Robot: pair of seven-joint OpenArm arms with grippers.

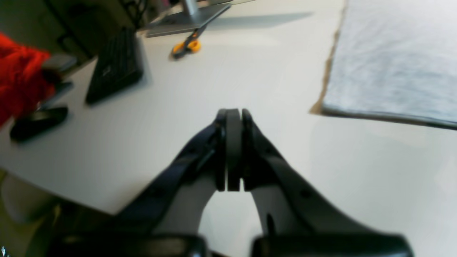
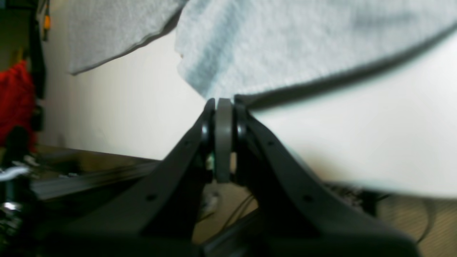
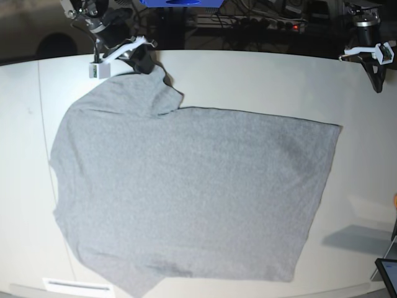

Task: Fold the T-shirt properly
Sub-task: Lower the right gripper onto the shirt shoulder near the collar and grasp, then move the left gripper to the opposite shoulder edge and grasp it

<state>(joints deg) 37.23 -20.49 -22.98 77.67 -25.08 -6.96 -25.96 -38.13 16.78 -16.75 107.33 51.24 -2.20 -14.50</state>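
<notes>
At the far edge of the table (image 3: pixel 366 155), the right gripper (image 2: pixel 224 103) seems to pinch the T-shirt's (image 3: pixel 186 198) nearest sleeve, the body spreading away, while the left gripper (image 1: pixel 234 114) hangs well apart, jaws pressed together.

Right wrist view. The right gripper (image 2: pixel 224 105) has its jaws pressed together, pinching the lower edge of the T-shirt (image 2: pixel 292 46). The grey fabric spreads above the gripper, lifted off the pale table (image 2: pixel 357 142), and a second fold of it lies up and left. A blurred red object (image 2: pixel 16 100) sits far left of the gripper.
</notes>
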